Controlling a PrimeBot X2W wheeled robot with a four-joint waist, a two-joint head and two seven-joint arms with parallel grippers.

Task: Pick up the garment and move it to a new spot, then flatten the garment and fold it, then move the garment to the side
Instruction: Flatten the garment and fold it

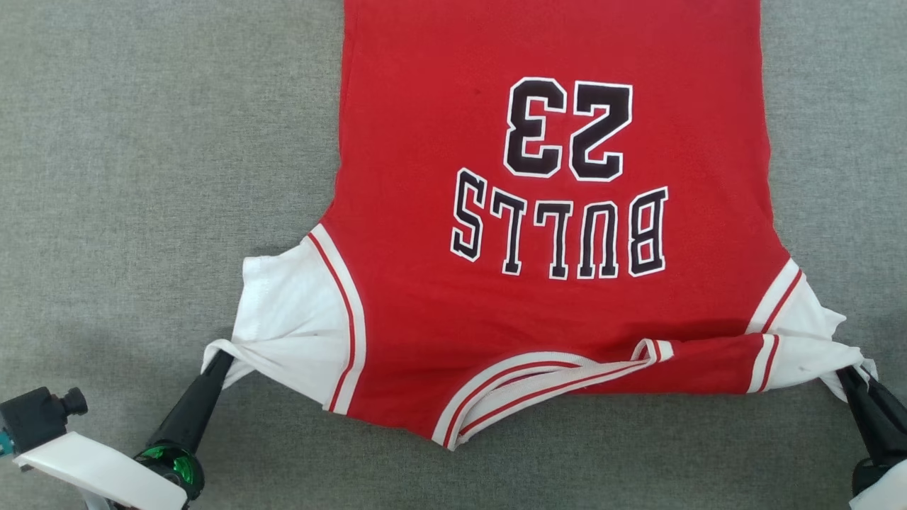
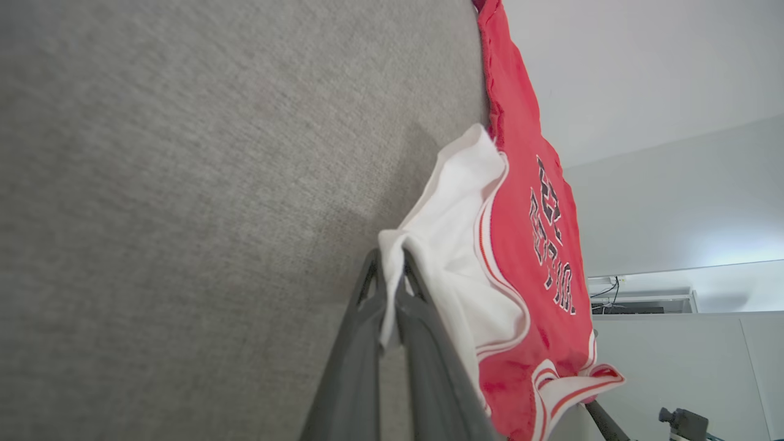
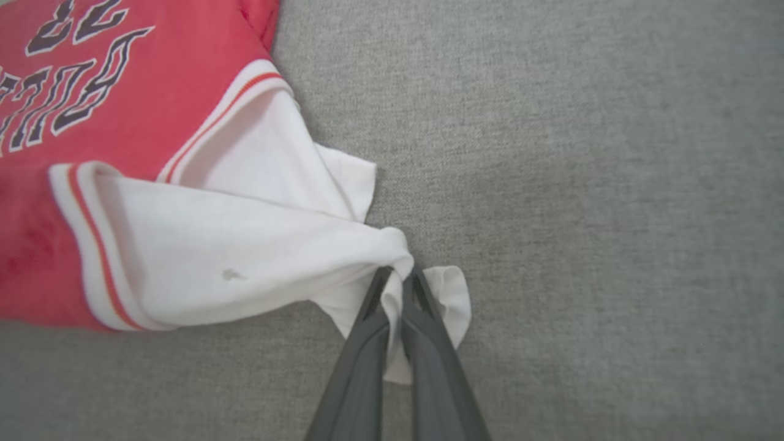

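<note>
garment (image 1: 425, 142) printed "BULLS", "23", upside down

Head camera looks straight down on the counter (image 1: 142, 142); wrist cameras sit close behind left hand (image 2: 391, 257), right hand (image 3: 401, 275); all share the shirt (image 1: 553, 297).

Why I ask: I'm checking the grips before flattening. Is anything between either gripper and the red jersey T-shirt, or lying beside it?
Nothing visible. The left gripper and the right gripper are each shut directly on a white sleeve of the red jersey T-shirt. The grey fabric surface beside it shows no obstacle.
</note>
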